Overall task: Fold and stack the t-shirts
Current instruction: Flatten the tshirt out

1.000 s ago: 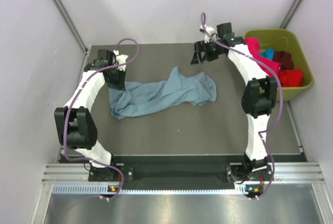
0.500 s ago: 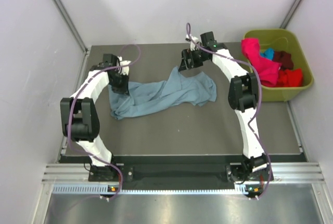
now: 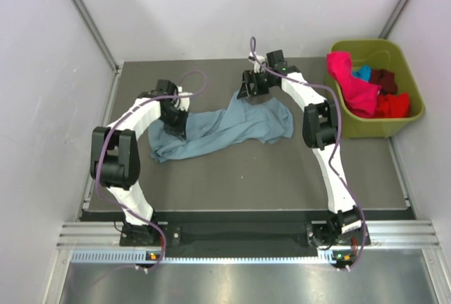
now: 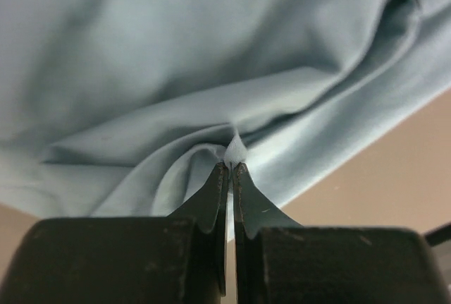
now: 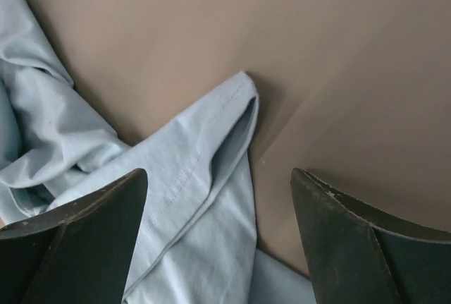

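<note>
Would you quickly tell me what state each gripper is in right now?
Left gripper: closed, pinching a fold of the grey-blue shirt.
Right gripper: open, holding nothing.

One grey-blue t-shirt (image 3: 218,129) lay on the one table (image 3: 261,177). One olive-green bin (image 3: 377,44) held four more (one pink tee (image 3: 350,82), one turquoise tee (image 3: 363,73), one maroon tee (image 3: 384,78), one red tee (image 3: 393,104)). There were two tools: left tool (image 4: 230,168), right tool (image 5: 218,171).

The grey-blue t-shirt (image 3: 225,128) is soft, matt cloth, creased, with a stitched hem. Beneath the t-shirt, the surface (image 3: 268,170) looks smooth, matt and brown. Right of the t-shirt, the olive bin (image 3: 394,126) is smooth plastic. The left claw (image 4: 230,170) is dark and matt.
</note>
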Robot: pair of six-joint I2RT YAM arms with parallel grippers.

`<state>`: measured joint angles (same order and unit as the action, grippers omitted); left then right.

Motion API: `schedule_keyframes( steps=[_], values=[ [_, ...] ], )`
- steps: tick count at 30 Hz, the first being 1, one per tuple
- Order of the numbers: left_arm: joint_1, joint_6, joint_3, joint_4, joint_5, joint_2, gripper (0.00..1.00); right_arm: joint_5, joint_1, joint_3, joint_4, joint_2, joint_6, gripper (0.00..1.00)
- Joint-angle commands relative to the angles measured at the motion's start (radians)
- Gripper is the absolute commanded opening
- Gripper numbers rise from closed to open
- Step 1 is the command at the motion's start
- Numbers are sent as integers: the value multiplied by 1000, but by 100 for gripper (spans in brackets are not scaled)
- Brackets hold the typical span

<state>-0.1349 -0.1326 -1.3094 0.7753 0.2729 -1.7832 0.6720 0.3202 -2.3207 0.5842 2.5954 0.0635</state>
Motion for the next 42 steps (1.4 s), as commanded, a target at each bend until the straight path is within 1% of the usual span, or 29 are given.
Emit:
schedule_keyframes(
  steps=[1, 7, 8, 9, 12, 14, 15, 18, 21, 29, 30, 34, 35, 36, 37, 38, 42],
  values=[
    [-38, -10, 15, 12, 20, -2, 0, 24, 17, -57, -81, 29, 53, 82],
    [-74, -5, 13, 15, 25, -16, 0, 28, 29, -60, -129, 58, 88, 78],
    [-78, -5, 13, 15, 25, -16, 0, 28, 29, -60, -132, 63, 91, 76],
    [-80, -5, 12, 15, 23, -16, 0, 28, 31, -62, -135, 68, 94, 70],
    [-81, -4, 15, 16, 22, -15, 0, 28, 37, -63, -142, 83, 98, 64],
    [-81, -4, 19, 15, 23, -15, 0, 23, 40, -62, -145, 88, 96, 62],
    [-83, -2, 24, 13, 23, -15, 0, 23, 40, -63, -150, 91, 98, 57],
    [-89, -5, 30, 13, 22, -12, 0, 23, 40, -63, -156, 94, 99, 51],
    [-92, -4, 36, 12, 19, -8, 0, 11, 40, -62, -161, 95, 98, 47],
    [-106, -5, 44, 9, 14, -8, 0, -17, 40, -89, -182, 117, 105, 47],
    [-108, -4, 47, 7, 14, -10, 0, -18, 40, -92, -188, 123, 107, 43],
    [-117, -4, 52, 7, 15, -12, 0, -23, 40, -114, -198, 135, 122, 38],
    [-120, -4, 52, 8, 15, -12, 0, -22, 40, -114, -198, 138, 122, 32],
    [-121, -2, 50, 9, 15, -10, 0, -31, 40, -114, -196, 137, 124, 9],
    [-123, -4, 52, 7, 15, -8, 0, -43, 40, -114, -195, 135, 130, 1],
    [-124, -4, 52, 7, 14, -7, 0, -57, 40, -114, -196, 135, 130, 0],
    [-127, -2, 64, 2, 11, 4, 0, -69, 40, -121, -198, 135, 125, 0]
  ],
)
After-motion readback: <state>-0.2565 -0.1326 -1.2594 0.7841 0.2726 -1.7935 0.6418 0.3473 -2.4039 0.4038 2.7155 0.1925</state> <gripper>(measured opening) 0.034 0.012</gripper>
